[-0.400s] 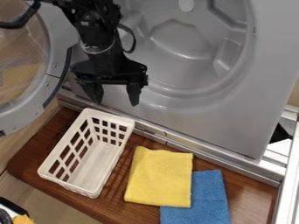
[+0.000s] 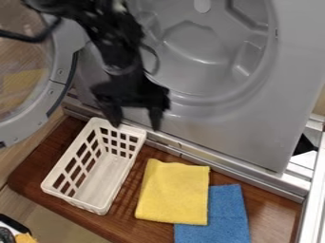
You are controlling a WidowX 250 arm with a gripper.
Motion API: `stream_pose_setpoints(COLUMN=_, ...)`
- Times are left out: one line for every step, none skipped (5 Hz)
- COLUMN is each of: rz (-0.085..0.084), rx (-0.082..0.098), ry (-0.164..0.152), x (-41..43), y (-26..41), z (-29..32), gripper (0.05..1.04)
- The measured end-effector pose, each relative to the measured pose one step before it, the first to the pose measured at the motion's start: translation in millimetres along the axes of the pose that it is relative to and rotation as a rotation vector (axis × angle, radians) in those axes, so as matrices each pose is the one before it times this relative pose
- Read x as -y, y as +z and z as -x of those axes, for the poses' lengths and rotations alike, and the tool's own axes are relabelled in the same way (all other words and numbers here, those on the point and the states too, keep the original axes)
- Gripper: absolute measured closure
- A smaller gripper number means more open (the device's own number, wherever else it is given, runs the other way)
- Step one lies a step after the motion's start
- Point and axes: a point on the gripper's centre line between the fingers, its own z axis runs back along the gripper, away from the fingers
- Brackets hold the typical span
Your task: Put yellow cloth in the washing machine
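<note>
The black gripper (image 2: 135, 124) hangs open above the back end of the white basket, in front of the drum opening, with nothing between its fingers. Below and to the right of it, the yellow cloth (image 2: 173, 192) lies folded flat on the brown wooden surface, partly over a blue cloth. The grey washing machine (image 2: 244, 128) stands behind, its round drum (image 2: 196, 45) facing the camera at the top.
An empty white basket (image 2: 95, 190) stands left of the yellow cloth. The blue cloth (image 2: 228, 213) lies at the lower right. The machine's round door (image 2: 60, 73) is swung out at the left. A metal rail (image 2: 228, 168) runs along the machine's lower edge.
The gripper has moved down and slightly to the right, towards the wooden surface. Its fingers are still apart. The cloths and the basket have not moved.
</note>
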Motion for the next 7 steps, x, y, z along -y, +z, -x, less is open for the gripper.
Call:
stream_pose_setpoints(rz=-0.0052, rx=-0.0035, ry=-0.0612, x=18.10, y=-13.73, z=7.19, gripper=0.084)
stream_pose_setpoints(rz=-0.0024, rx=-0.0102, ry=-0.0270, x=8.82, y=-23.35, z=7.70, gripper=0.084)
stream_pose_setpoints(rz=-0.0218, rx=-0.0351, ry=-0.0176, x=0.69, y=-24.45, z=7.48, gripper=0.084)
stream_pose_setpoints(rz=-0.0050, rx=-0.0115, ry=0.0143, x=0.08, y=-14.83, z=-2.28, gripper=0.084)
stream_pose_setpoints(rz=0.0154, rx=-0.0239, ry=0.0345, x=4.09, y=-22.47, z=-3.00, gripper=0.085)
stream_pose_setpoints(rz=0.0215, rx=-0.0071, ry=-0.0023, x=5.78, y=-12.39, z=-5.55, gripper=0.084)
stream_pose_setpoints(rz=0.0201, rx=-0.0178, ry=-0.0034, x=4.58, y=-10.77, z=-0.86, gripper=0.112)
